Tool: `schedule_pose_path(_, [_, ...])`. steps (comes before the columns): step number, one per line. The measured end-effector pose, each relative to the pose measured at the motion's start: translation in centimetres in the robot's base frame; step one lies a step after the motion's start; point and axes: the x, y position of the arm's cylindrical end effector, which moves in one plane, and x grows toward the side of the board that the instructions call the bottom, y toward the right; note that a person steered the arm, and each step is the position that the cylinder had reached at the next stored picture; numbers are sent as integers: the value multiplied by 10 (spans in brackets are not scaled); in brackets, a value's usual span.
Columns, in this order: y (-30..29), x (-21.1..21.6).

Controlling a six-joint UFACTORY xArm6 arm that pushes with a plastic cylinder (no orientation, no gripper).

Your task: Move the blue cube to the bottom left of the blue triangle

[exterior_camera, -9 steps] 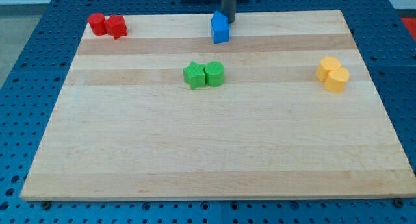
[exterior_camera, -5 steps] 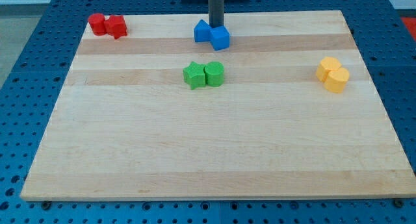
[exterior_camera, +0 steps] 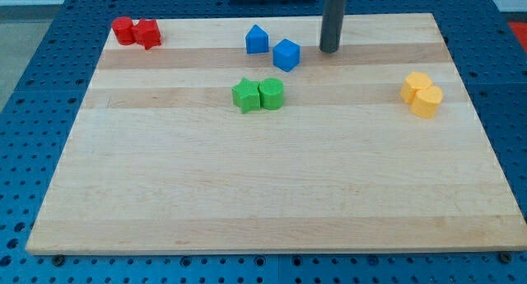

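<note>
The blue cube (exterior_camera: 286,54) lies near the view's top, just right of and slightly below the blue triangle (exterior_camera: 257,39); a small gap shows between them. My tip (exterior_camera: 329,49) is on the board to the right of the blue cube, apart from it, at about the same height in the view.
Two green blocks (exterior_camera: 258,95) sit side by side below the blue ones. Two red blocks (exterior_camera: 137,31) are at the view's top left corner. Two yellow blocks (exterior_camera: 422,95) are at the right. The wooden board (exterior_camera: 263,193) rests on a blue perforated table.
My tip has moved from behind the blue blocks to the right of the cube. The cube has slid down and to the right, away from the triangle.
</note>
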Motion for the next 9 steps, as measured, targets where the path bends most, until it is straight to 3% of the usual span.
schedule_pose_path(2, [-49,49])
schedule_pose_path(4, [-58,32])
schedule_pose_path(6, [-116,31])
schedule_pose_path(9, [-69,37])
